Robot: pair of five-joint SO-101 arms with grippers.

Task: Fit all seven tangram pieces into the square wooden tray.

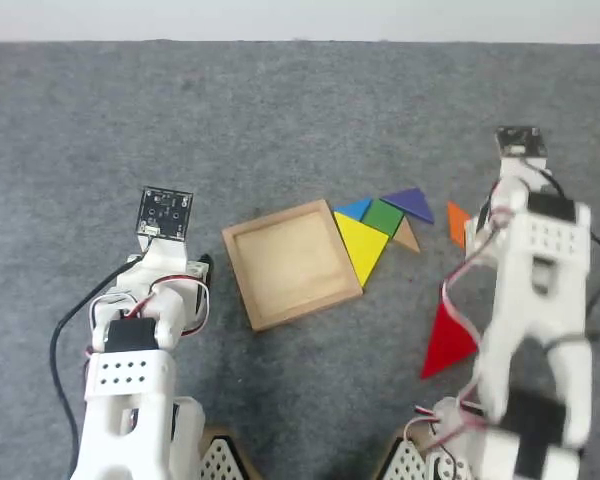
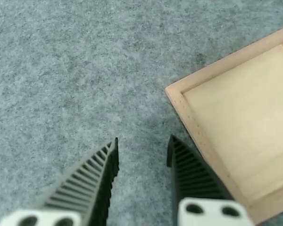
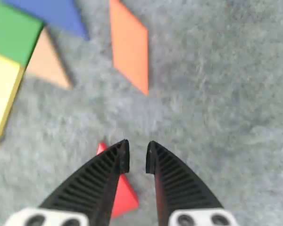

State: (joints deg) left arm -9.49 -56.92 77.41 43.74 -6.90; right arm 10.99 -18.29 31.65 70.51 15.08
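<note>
Grey matted desk, pale band at the far edge.

Your desk (image 1: 280,110) is covered, across all of it you can see, by a mottled grey fibrous mat like felt or short carpet. Up close in the left wrist view the desk (image 2: 61,66) shows a speckled, fuzzy weave of light and dark grey fibres, and it looks the same in the right wrist view (image 3: 226,70). In the high view a plain pale band (image 1: 300,18) runs the full width beyond the desk's far edge; you cannot tell whether it is a wall or a bare surface. The light is soft and even, with faint, blurred shadows and no glare.
</note>
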